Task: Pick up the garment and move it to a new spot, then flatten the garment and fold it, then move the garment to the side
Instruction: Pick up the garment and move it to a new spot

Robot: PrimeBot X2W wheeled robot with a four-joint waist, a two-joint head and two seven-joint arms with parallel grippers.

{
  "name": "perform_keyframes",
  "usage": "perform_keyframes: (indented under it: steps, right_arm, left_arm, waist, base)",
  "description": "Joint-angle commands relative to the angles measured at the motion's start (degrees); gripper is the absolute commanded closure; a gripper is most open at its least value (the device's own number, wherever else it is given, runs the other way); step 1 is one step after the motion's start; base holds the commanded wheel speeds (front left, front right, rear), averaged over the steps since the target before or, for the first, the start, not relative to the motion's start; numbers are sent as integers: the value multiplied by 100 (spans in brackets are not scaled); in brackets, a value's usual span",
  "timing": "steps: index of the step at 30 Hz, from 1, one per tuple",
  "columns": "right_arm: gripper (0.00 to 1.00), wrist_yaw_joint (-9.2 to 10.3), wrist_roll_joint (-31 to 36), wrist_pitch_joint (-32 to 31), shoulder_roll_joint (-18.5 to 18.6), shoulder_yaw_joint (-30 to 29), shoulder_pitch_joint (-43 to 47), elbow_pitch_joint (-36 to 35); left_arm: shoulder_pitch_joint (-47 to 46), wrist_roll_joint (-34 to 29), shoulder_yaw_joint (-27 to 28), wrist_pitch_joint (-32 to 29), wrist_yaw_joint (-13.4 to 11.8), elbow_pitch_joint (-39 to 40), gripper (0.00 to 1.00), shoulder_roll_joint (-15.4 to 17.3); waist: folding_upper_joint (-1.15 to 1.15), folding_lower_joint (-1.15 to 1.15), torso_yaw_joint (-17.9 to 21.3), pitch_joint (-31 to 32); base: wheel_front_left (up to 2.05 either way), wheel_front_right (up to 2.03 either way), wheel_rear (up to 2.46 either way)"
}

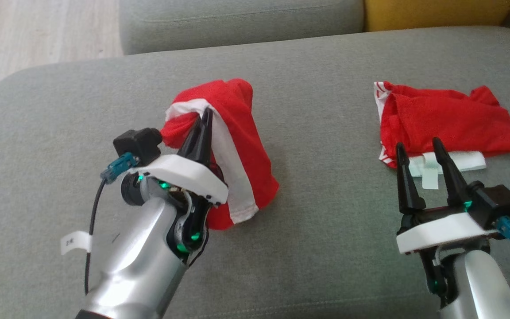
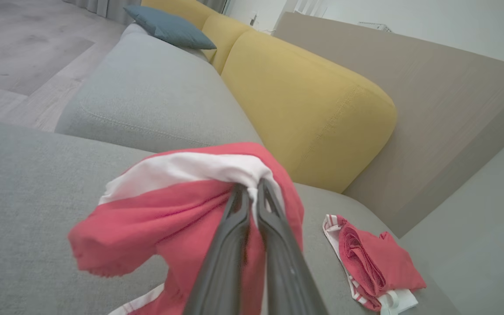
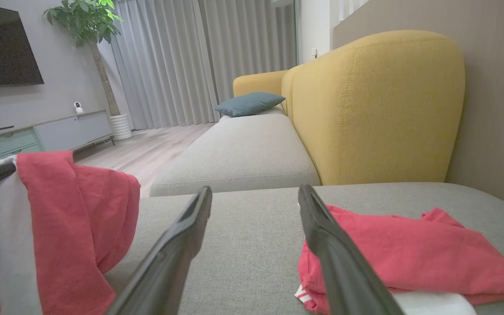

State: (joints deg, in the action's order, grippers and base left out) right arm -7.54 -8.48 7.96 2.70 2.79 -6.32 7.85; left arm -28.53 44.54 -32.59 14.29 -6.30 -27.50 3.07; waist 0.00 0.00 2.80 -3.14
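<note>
The garment is red with a white band. It hangs bunched and lifted off the grey sofa seat, its lower end near the cushion. My left gripper is shut on its white band near the top, fingers pinched together in the left wrist view on the garment. The right wrist view has the garment hanging at its left. My right gripper is open and holds nothing, hovering just in front of a second red garment lying folded on the seat's right side.
A yellow backrest rises behind the seat. Another grey seat section with a blue cushion extends beyond. Wooden floor lies past the seat's left edge. Bare cushion lies between the two garments.
</note>
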Motion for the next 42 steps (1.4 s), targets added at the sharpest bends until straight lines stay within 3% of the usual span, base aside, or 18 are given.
perform_keyframes:
  steps: [1,7,11,12,13,17,24,35,40,42]
  right_arm:
    - [0,5,53,-12,18,139,-146,-191]
    - [0,5,4,-26,18,251,-220,-190]
    - [0,5,-35,-4,18,431,-268,-110]
    - [0,5,-41,8,18,473,-280,-87]
    - [0,5,-50,18,18,511,-294,-64]
    - [0,5,-76,50,18,543,-329,23]
    - [0,5,-46,82,18,302,-275,101]
    - [0,5,-124,99,18,208,-41,206]
    - [0,5,-236,159,18,299,186,318]
    - [0,5,-259,187,18,323,246,371]
  left_arm:
    - [-270,-81,247,70,-53,256,100,38]
    - [-142,-42,217,70,-292,570,100,-16]
    - [-106,-34,34,71,-528,277,100,-17]
    - [-119,-120,-30,71,-581,127,9,-18]
    - [-123,-177,-94,71,-602,-29,0,-18]
    - [-163,-184,-295,71,-499,-545,0,-18]
    - [-98,-775,71,71,-287,-556,0,-8]
    - [515,-1905,638,71,34,350,0,567]
    - [1404,-2374,1163,71,80,1156,0,907]
    - [1722,-2404,1389,71,85,1360,0,883]
  waist:
    - [0,0,46,-6]
    - [0,0,242,-132]
    - [0,0,404,-212]
    - [0,0,439,-223]
    - [0,0,472,-232]
    - [0,0,519,-229]
    - [0,0,222,-92]
    - [0,0,-500,164]
    - [0,0,-724,253]
    - [0,0,-766,274]
  base:
    - [0,0,0]
    - [0,0,0]
    - [0,0,0]
    - [0,0,0]
    - [0,0,0]
    - [0,0,0]
    - [0,0,0]
    - [0,0,0]
    - [0,0,0]
    - [0,0,0]
